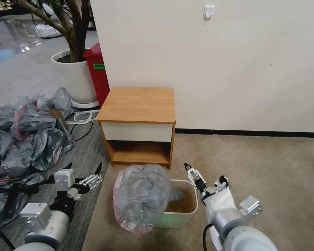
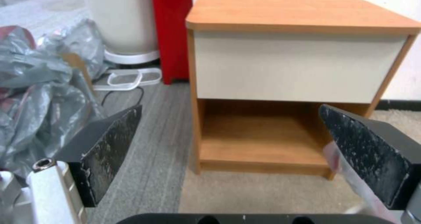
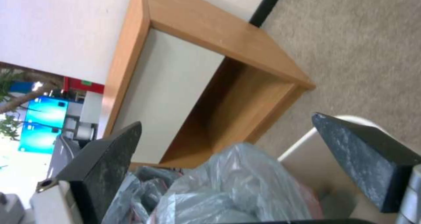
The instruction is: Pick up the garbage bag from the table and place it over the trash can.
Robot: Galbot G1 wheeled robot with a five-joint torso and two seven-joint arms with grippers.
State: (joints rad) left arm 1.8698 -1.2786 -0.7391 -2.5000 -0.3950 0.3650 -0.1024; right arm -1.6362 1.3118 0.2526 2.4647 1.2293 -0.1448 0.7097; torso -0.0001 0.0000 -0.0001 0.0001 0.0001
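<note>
The garbage bag [image 1: 141, 195], translucent grey with a pink rim, lies puffed up over the left side of the trash can [image 1: 183, 209], a cream bin on the carpet in front of the table [image 1: 137, 103]. The bin's right half is uncovered. My left gripper [image 1: 83, 169] hovers open just left of the bag, holding nothing. My right gripper [image 1: 204, 172] is open above the bin's right rim. In the right wrist view the bag [image 3: 232, 187] and bin wall [image 3: 307, 164] sit below the spread right gripper [image 3: 227, 121]. In the left wrist view the left gripper [image 2: 231, 108] faces the table [image 2: 298, 13].
A heap of darker grey bags [image 1: 24, 136] covers the floor at the left. Behind it stand a white planter [image 1: 75, 75] and a tall red bin [image 1: 99, 73]. The wall runs behind the table. Open beige carpet [image 1: 261, 164] lies to the right.
</note>
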